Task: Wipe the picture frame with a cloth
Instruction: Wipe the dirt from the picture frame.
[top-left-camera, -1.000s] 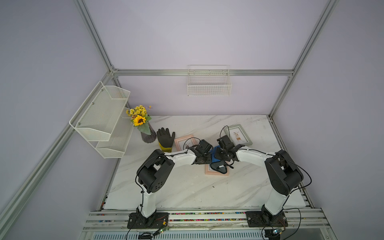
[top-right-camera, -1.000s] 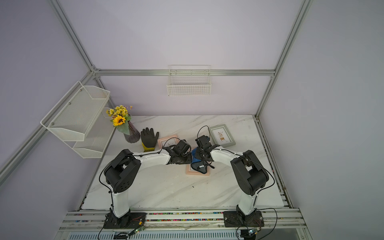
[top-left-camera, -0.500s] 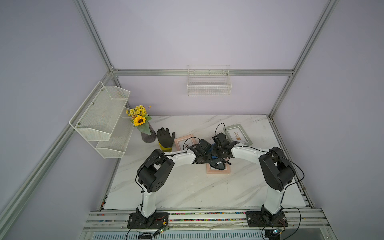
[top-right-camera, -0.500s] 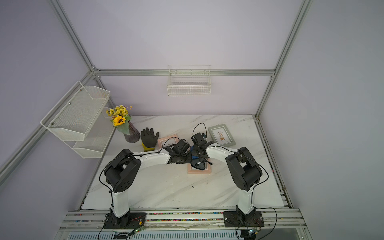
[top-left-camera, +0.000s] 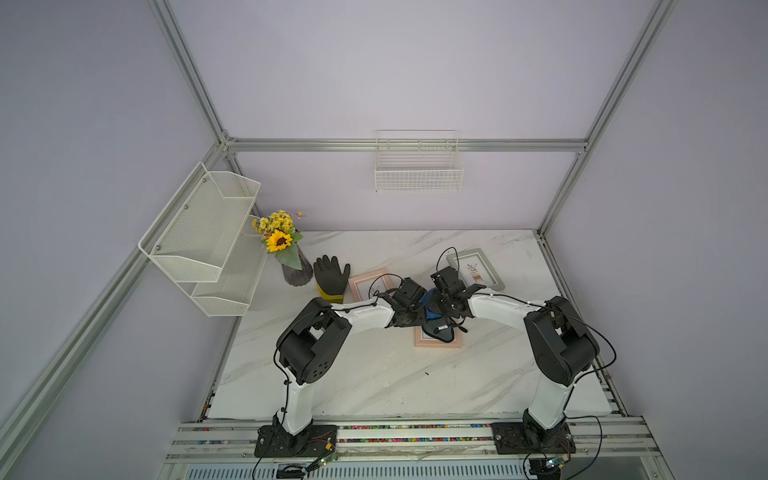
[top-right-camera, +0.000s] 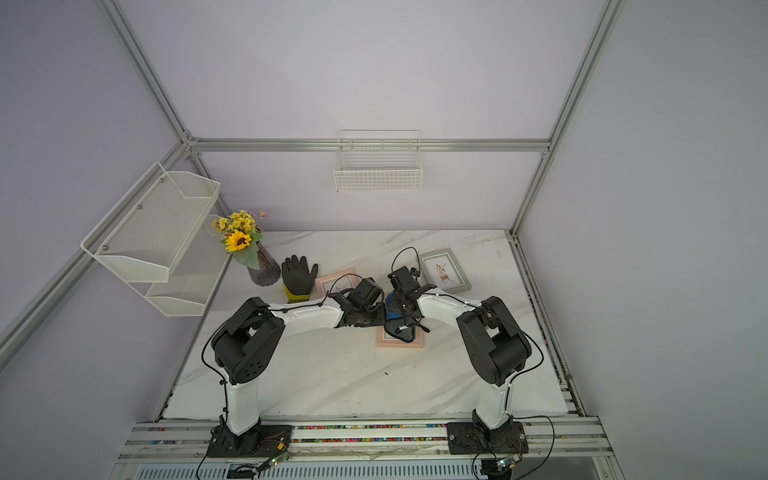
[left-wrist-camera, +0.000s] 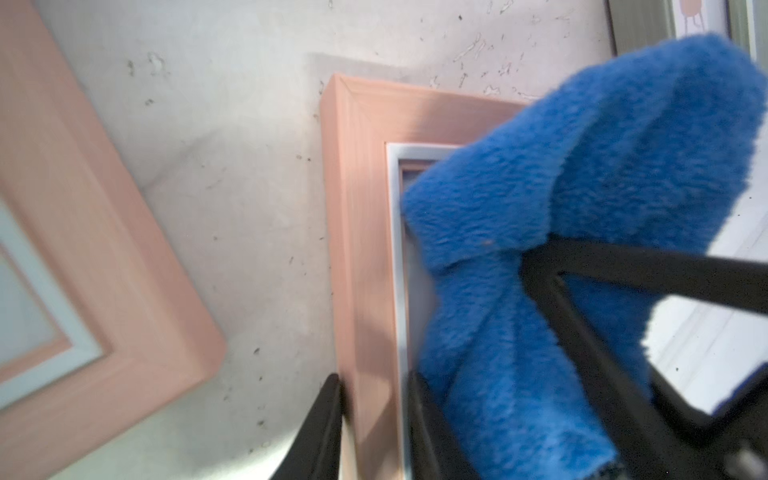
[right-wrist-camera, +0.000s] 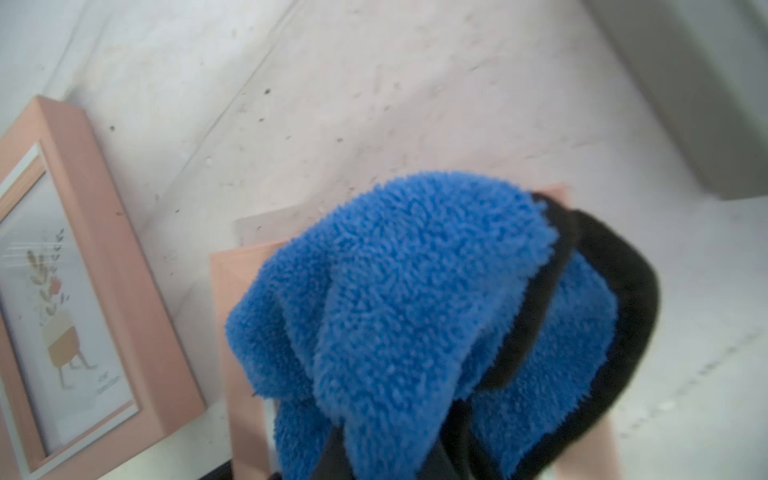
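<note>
The right pincer (right-wrist-camera: 392, 451), clamped on the fluffy blue microfibre cloth (right-wrist-camera: 407, 291), hangs directly above the pink wood-grain picture frame (left-wrist-camera: 357, 232) whose side rail the left pincer (left-wrist-camera: 372, 428) pinches.

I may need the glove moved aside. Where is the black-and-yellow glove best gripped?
Probably by the yellow cuff, pinched from above at the robot-facing end: the glove lies flat with its fingers pointing away, so the cuff is its nearest edge.

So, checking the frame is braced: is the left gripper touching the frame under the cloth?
Touching. In the left wrist view the left gripper clamps a side rail of the picture frame between its fingers.
</note>
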